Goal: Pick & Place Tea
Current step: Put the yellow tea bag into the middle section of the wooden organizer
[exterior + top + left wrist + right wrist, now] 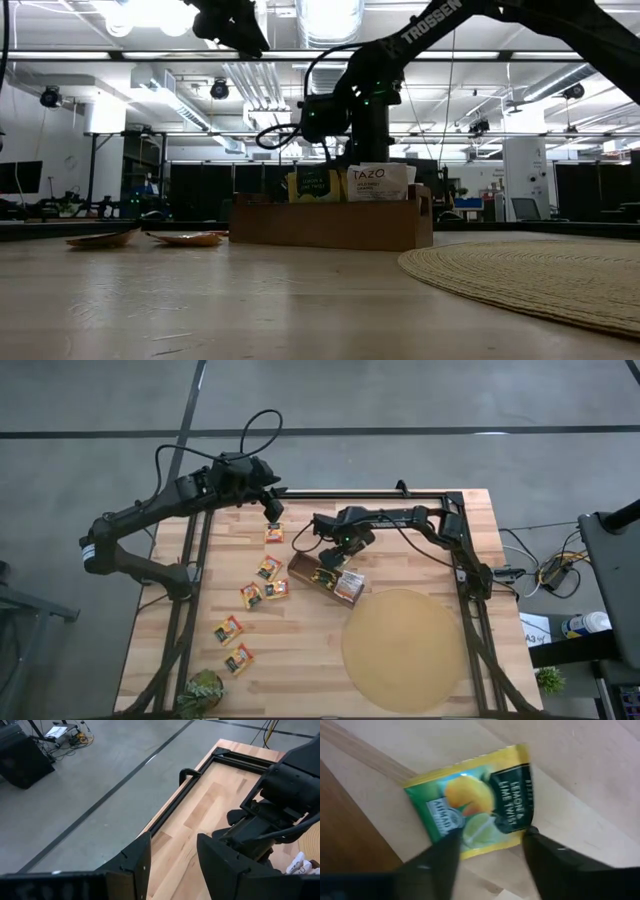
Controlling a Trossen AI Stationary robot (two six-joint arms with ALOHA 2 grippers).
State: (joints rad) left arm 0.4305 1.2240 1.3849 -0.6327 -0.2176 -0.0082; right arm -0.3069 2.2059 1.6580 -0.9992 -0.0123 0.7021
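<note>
A green-yellow tea sachet (475, 810) stands in the brown wooden box (330, 222) beside a white sachet (380, 183); in the low view the green one (312, 185) sticks up above the box wall. My right gripper (335, 555) hangs low over the table just beyond the box (322, 575), open, its fingers (437, 862) on either side of the near edge of another green-yellow sachet lying there. My left gripper (272, 510) is open and empty, up above an orange sachet (273, 533) near the table's far edge. Several more sachets (250, 596) lie flat on the table's left part. My right gripper has its two fingertips at the two near corners of the green-yellow sachet (470, 852) on the table, coming from above. The sachet's face is toward the wrist camera, so it is not pinched flat. I cannot tell whether the fingertips touch it.
The big round tan mat (405, 650) lies at the near right, close to the box. A small green plant (203, 693) stands at the near left corner. Black frame rails (196, 560) run along the table's left, far and right sides.
</note>
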